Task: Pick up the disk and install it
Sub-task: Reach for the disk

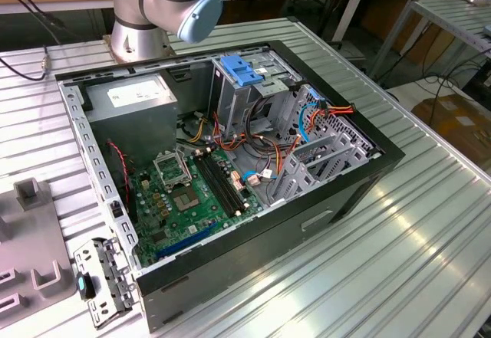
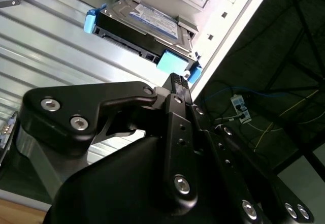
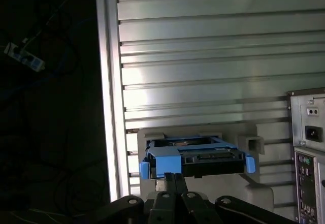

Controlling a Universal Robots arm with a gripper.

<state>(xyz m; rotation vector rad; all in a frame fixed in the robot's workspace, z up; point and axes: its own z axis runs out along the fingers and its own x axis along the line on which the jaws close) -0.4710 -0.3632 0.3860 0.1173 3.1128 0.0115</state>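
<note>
The disk point(image 2: 147, 23) is a flat silver drive with a white and blue label, edged by a blue plastic carrier. It rests in a pale grey holder point(image 3: 254, 145) on the ribbed table, close to the table's edge. In the first wrist view the disk point(image 3: 195, 158) shows end-on, just beyond my fingertips. My gripper point(image 2: 176, 79) is black, and its two fingers lie together with nothing between them. It hangs a short way off the blue carrier end and does not touch it. In the first wrist view the gripper point(image 3: 175, 177) points at the carrier's near corner.
An open computer case point(image 1: 360, 177) lies on the ribbed metal table point(image 1: 414, 261), showing the green motherboard point(image 1: 184, 192), a grey power-supply box point(image 1: 138, 96) and a tall bay with a blue latch point(image 1: 242, 70). The arm's base point(image 1: 138, 35) stands behind it. A grey fixture point(image 1: 31, 254) sits at the exterior view's left.
</note>
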